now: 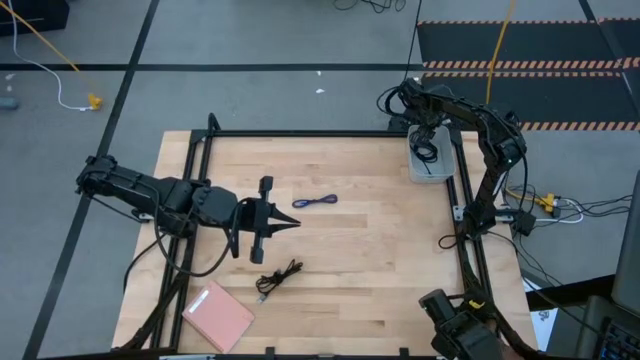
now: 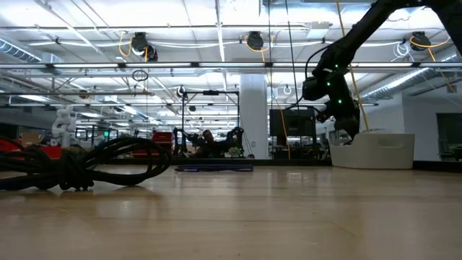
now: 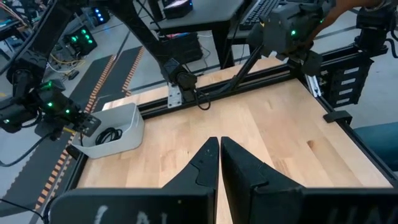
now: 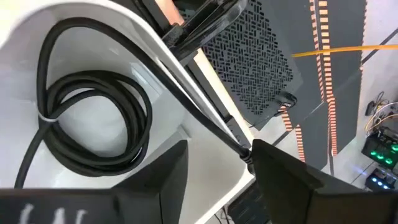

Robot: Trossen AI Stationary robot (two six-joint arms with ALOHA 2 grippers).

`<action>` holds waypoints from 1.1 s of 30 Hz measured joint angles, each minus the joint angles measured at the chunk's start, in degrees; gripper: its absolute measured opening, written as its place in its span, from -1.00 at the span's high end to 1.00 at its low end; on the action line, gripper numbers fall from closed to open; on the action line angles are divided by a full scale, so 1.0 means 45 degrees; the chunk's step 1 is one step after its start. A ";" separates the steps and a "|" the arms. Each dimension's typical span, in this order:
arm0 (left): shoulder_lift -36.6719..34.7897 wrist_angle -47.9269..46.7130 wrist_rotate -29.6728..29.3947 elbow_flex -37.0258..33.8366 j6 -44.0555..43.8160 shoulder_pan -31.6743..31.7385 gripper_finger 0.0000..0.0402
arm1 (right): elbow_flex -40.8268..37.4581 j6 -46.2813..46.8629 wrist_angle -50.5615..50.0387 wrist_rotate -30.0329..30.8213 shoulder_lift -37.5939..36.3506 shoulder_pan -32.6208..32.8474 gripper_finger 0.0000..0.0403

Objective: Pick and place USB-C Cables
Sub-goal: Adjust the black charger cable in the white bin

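Right hand (image 4: 214, 163) hung over the white bin (image 1: 432, 166), fingers apart, coiled black cable (image 4: 93, 118) lying inside. Left hand (image 1: 283, 224) fingers together above the surface (image 1: 380, 260).

Pink pad (image 1: 218, 315) at table (image 1: 380, 260) corner, white bin (image 1: 445, 158)

Ahead of your left end effector (image 1: 292, 223) the desk (image 1: 380, 260) lies bare; the blue-purple cable (image 1: 314, 202) and bundled black cable (image 1: 278, 277) flank it.
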 joint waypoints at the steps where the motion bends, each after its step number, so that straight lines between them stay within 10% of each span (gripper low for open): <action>1: 0.0000 0.0004 0.0000 0.0000 0.0000 0.0000 0.89 | 0.0000 0.0000 -0.0002 0.0002 -0.0001 0.0000 0.18; 19: 0.0000 0.0004 0.0000 0.0000 0.0039 0.0000 0.89 | 0.0000 -0.0096 -0.0197 -0.0381 -0.0001 0.0092 0.86; 33: 0.0000 0.0222 0.0000 0.0000 0.0437 0.0005 0.89 | 0.0000 0.0176 0.0410 0.0938 -0.0001 0.0141 -0.02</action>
